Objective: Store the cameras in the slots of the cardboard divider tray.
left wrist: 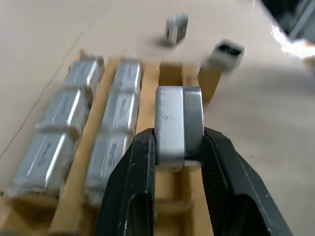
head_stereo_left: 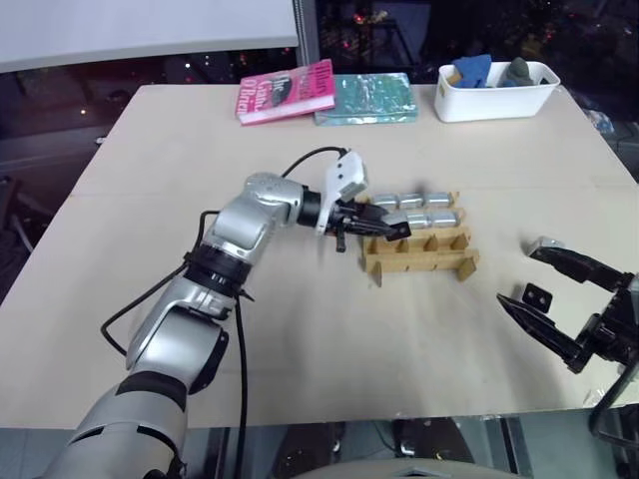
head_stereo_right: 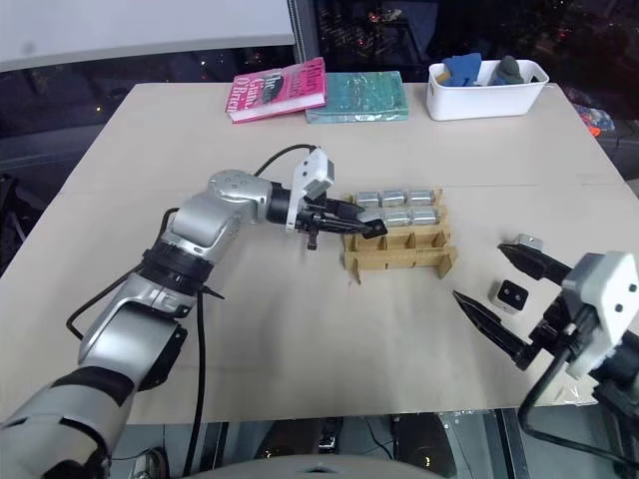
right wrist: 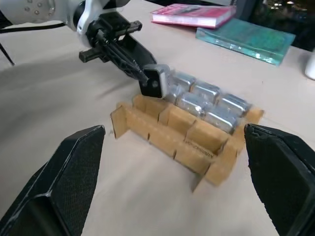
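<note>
The left gripper [left wrist: 178, 147] is clamping a camera [left wrist: 178, 125] above the cardboard divider tray [head_stereo_left: 419, 261]; possibly misaligned, it risks catching a divider. The right gripper [head_stereo_left: 544, 289] is gaping empty beside the tray.

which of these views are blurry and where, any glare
Left wrist view: the held camera and the black fingers are fairly sharp; the stored cameras and the two loose cameras beyond are smeared soft. Right wrist view: its own fingers are crisp, the cardboard divider tray slightly softer. Left eye view: evenly lit, with small highlights on the stored cameras.
</note>
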`<action>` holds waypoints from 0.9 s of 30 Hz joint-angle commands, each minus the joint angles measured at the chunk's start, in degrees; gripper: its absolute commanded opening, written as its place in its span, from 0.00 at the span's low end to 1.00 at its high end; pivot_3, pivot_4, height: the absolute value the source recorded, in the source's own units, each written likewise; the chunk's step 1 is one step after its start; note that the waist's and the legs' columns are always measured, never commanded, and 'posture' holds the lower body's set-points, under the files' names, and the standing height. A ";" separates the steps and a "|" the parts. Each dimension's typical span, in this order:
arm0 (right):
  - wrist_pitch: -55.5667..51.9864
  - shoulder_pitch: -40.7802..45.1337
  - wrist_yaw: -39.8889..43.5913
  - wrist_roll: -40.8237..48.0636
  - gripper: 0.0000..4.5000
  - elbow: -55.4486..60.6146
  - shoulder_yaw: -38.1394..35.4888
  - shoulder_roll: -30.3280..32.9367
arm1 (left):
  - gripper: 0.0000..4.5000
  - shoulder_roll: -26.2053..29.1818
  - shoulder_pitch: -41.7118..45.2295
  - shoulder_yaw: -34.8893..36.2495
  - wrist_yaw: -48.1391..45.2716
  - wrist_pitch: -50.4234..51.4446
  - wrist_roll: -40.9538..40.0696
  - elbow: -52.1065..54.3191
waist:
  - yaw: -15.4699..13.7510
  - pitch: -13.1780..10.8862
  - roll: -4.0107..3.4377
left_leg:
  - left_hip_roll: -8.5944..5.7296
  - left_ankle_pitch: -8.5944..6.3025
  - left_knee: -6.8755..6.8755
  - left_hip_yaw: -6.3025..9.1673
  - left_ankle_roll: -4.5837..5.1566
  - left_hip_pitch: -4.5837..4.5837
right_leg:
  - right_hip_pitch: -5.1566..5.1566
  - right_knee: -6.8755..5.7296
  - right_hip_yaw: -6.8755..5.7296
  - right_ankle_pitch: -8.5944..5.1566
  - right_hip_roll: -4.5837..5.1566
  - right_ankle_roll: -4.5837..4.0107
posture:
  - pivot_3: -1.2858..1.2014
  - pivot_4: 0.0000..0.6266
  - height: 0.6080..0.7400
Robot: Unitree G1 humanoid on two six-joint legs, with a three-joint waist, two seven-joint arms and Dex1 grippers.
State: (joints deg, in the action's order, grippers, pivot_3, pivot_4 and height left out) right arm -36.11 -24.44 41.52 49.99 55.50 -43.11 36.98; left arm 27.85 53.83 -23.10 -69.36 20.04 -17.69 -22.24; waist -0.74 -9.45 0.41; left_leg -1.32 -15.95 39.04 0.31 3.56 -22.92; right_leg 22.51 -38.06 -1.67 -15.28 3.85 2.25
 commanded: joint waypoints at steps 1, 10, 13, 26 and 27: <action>2.97 -2.38 -1.19 2.29 1.00 2.81 -2.74 -0.03 | 0.17 -0.66 1.45 0.28 -2.18 -3.48 3.70 -1.54 | -0.02 -0.02 0.03 | 0.00 -0.02 0.04 0.00 0.03 -0.02 | 0.00 0.00 0.00 0.00 0.00 0.01 | 0.52 0.24 1.00; 6.93 -9.03 -2.24 2.53 1.00 3.89 -3.65 -0.18 | 0.17 -3.10 0.91 0.89 -3.74 -5.07 8.83 -3.83 | -0.03 -0.04 0.07 | 0.02 -0.03 0.09 0.01 0.05 -0.05 | 0.01 -0.01 0.00 0.01 0.00 0.04 | 0.52 0.24 1.00; 7.70 -10.22 -2.15 2.48 1.00 3.65 -3.66 0.24 | 0.17 -3.52 0.75 1.47 -3.69 -4.98 9.58 -3.91 | -0.03 -0.04 0.07 | 0.03 -0.03 0.10 0.02 0.05 -0.05 | 0.01 -0.01 -0.01 0.01 0.00 0.04 | 0.52 0.24 1.00; 10.59 6.06 -0.70 -5.95 1.00 -17.39 2.24 8.33 | 0.17 -3.75 0.22 2.57 -3.67 -4.32 9.86 -2.63 | -0.04 -0.06 0.13 | 0.02 -0.03 0.23 0.00 0.06 -0.02 | -0.04 -0.03 0.00 0.04 -0.03 0.09 | 0.52 0.24 1.00; 10.71 8.03 1.80 -5.87 1.00 -20.29 2.32 10.13 | 0.17 -3.65 0.20 2.74 -3.60 -4.10 9.81 -2.36 | -0.05 -0.07 0.09 | 0.00 -0.03 0.23 -0.01 0.06 -0.02 | -0.03 -0.04 0.02 0.04 -0.02 0.09 | 0.52 0.24 1.00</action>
State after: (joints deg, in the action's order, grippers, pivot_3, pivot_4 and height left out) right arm -26.67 -17.65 40.71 44.41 38.45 -40.51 44.79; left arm 24.03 53.64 -22.21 -72.78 15.99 -7.88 -26.42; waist -0.80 -9.52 0.51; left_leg -1.33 -15.98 39.26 0.28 3.62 -22.95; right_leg 22.49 -38.10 -1.64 -15.24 3.84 2.34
